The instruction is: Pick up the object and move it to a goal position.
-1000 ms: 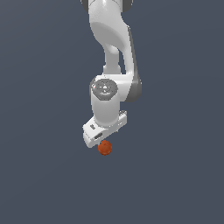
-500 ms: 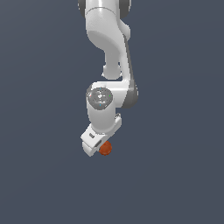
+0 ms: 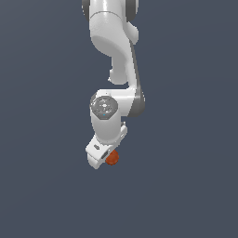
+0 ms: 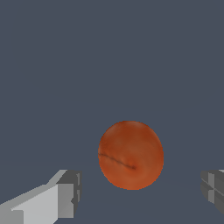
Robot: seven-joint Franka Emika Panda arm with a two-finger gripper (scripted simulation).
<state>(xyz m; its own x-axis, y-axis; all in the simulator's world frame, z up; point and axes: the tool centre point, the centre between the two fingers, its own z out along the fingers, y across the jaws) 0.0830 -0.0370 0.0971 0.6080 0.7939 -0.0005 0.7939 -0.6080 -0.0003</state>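
The object, a small orange-red mottled ball (image 4: 131, 155), lies between the two fingers of my gripper (image 4: 140, 194) in the wrist view. One grey fingertip (image 4: 68, 192) and the other (image 4: 213, 189) stand wide apart, each with a gap to the ball, so the gripper is open and not touching it. In the exterior view the ball (image 3: 112, 158) peeks out beside the white hand, and my gripper (image 3: 106, 157) partly hides it. The fingers themselves are hidden there.
A plain dark grey-blue floor (image 3: 186, 186) fills both views. The white arm (image 3: 114, 56) reaches down from the top of the exterior view. No other objects and no goal marker show.
The hand has lowered and shifted toward the exterior view's left, coming down around the ball. The ball has stayed in place.
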